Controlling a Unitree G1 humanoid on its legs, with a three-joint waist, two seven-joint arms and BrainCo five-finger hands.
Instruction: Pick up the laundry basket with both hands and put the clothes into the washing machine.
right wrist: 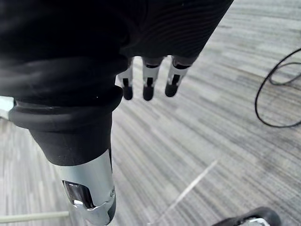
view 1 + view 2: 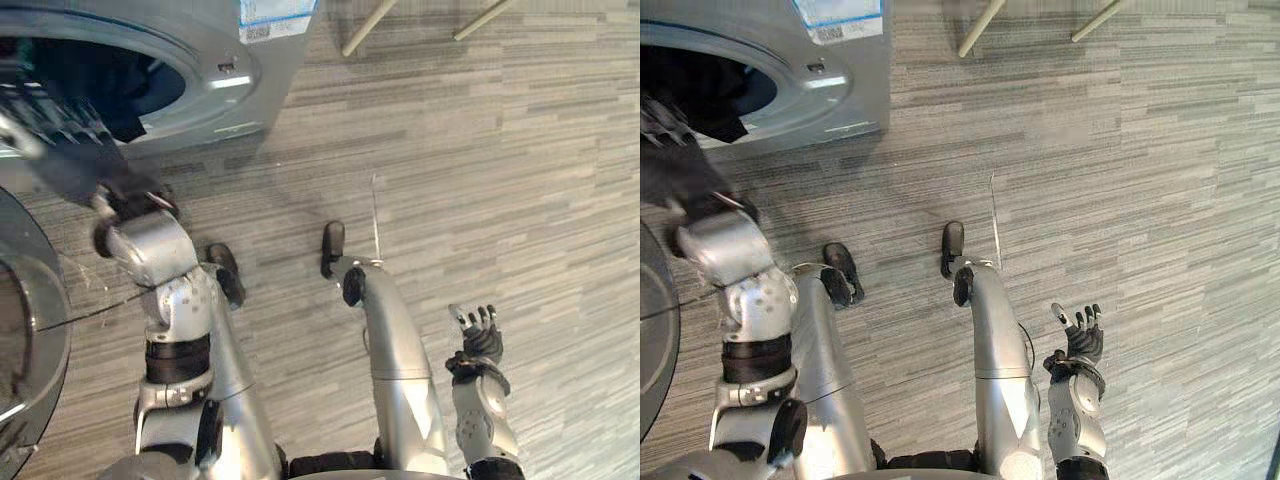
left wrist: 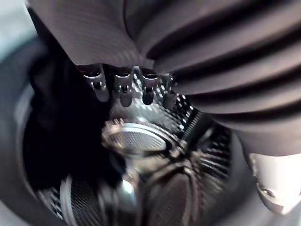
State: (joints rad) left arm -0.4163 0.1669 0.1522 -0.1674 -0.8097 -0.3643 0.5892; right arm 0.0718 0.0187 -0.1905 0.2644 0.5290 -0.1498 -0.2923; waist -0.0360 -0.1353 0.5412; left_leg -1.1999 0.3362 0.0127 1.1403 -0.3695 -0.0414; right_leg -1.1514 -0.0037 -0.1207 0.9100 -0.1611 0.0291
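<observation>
- Left robot hand [image 3: 123,92] is at the mouth of the washing machine [image 2: 230,90], pointing into the drum [image 3: 141,141]. Its fingers are straight and loosely side by side, with nothing between them.
- Dark clothes [image 3: 51,122] lie inside the drum, bunched against one side wall just beside and beyond the left fingertips. They are a shapeless heap with no clear long axis.
- Right robot hand [image 2: 478,335] hangs low over the floor [image 2: 500,180], well apart from the machine. Its fingers are spread and it holds nothing.
- Judgement: the left robot hand is much nearer the clothes. Any further push would go straight ahead into the drum, veering towards the wall the clothes lie against.
- The round door [image 2: 20,330] stands swung open on the robot's left.
- Writing: a sticker [image 2: 275,15] on the machine front has a blue band and a code patch. Its print is too small to read.
</observation>
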